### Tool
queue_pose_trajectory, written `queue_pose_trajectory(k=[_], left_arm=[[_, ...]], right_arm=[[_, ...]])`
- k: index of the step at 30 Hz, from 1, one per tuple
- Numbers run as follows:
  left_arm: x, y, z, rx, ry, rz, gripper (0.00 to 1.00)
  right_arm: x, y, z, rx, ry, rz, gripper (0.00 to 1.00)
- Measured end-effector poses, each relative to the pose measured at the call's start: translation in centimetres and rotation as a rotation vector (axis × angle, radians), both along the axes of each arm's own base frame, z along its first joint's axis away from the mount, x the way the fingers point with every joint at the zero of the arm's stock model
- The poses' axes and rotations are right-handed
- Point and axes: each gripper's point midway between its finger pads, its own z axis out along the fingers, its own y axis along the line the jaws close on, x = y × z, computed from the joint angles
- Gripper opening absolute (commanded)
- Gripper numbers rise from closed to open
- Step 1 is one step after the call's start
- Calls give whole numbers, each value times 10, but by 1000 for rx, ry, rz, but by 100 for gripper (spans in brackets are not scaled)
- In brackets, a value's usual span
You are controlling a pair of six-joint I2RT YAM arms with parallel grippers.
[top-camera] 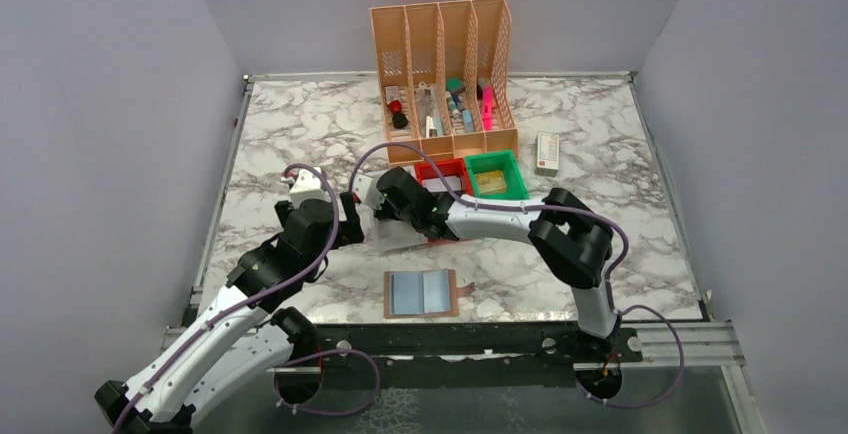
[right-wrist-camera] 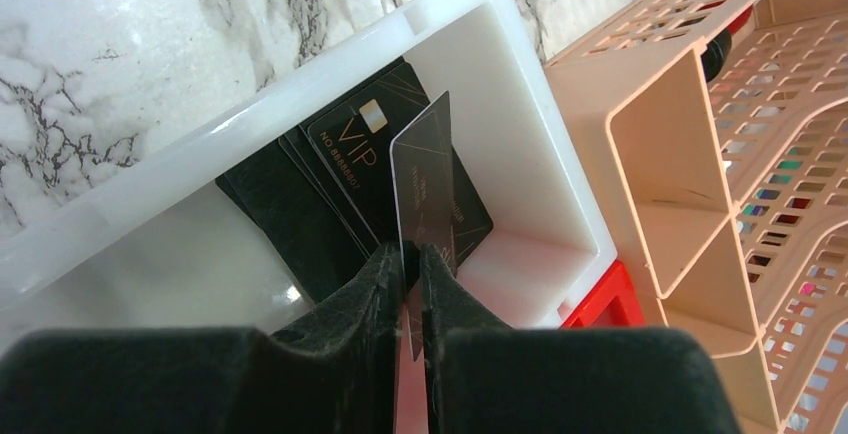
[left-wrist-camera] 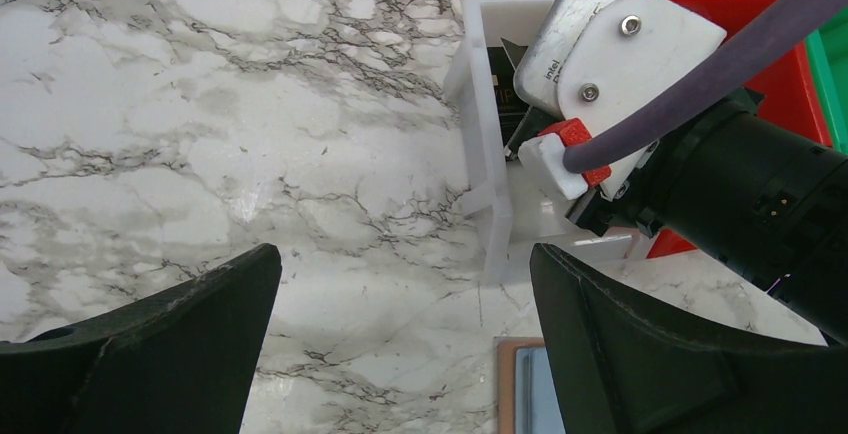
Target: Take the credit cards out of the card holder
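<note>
The tan-brown card holder (top-camera: 422, 294) lies open and flat near the table's front edge, with bluish panels in its two pockets. Its corner also shows in the left wrist view (left-wrist-camera: 508, 384). My right gripper (right-wrist-camera: 412, 254) is shut on one dark credit card (right-wrist-camera: 425, 174), held on edge over the white bin (right-wrist-camera: 300, 94). Several dark credit cards (right-wrist-camera: 350, 139) lie stacked in that bin. In the top view the right gripper (top-camera: 388, 204) is over the bin (top-camera: 398, 237). My left gripper (left-wrist-camera: 405, 264) is open and empty above bare marble, just left of the bin (left-wrist-camera: 490, 154) and behind the holder.
A peach file organizer (top-camera: 445, 74) with pens and small items stands at the back. A red bin (top-camera: 440, 172) and a green bin (top-camera: 497, 174) sit in front of it, the red one touching the white bin. A small white box (top-camera: 547, 152) stands to the right.
</note>
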Motion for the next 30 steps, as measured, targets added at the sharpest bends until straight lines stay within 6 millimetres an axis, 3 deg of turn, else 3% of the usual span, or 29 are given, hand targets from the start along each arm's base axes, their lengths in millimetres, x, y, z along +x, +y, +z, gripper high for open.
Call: queue_pose_trajectory(k=[9,14,23,26,30], left_arm=[[0,1,-1,3,3,5,99],[0,1,-2,3,4,5,99],[0,1,-4,11,14,5,99],[0,1,-5,12,15,5,99],[0,1,-5,12,15,5,99]], right_arm=[[-4,-3,-7,-29,18,16,22],[-3,-6,-11,-43,16,8,33],[-4,-8,-12,-17,26,-21,34],[-11,-14,0,59,45,-63,40],[-32,-33,48,275,88,-150,41]])
